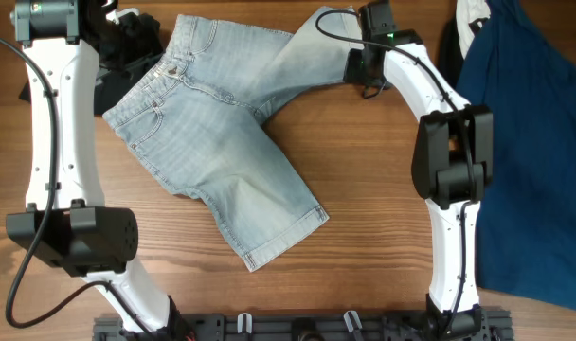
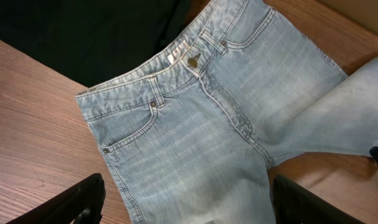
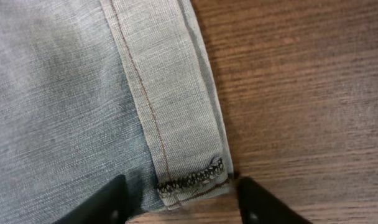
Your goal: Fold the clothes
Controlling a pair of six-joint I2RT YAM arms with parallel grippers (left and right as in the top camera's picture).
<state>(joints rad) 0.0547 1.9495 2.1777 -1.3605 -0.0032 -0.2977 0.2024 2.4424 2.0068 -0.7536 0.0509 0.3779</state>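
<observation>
**Left gripper**: spread and empty, held over the waistband of the pants. The pants are laid flat on the bench, with the waist at 10 o'clock, one leg at 5 o'clock and the other at 2 o'clock.

**Right gripper**: also spread, set astride the hem corner of the 2 o'clock leg. For a sound pinch, both cloth layers are best taken behind the stitching; the leg can then be drawn over its partner.

**Navy cloth**: seen at 3 o'clock.
</observation>
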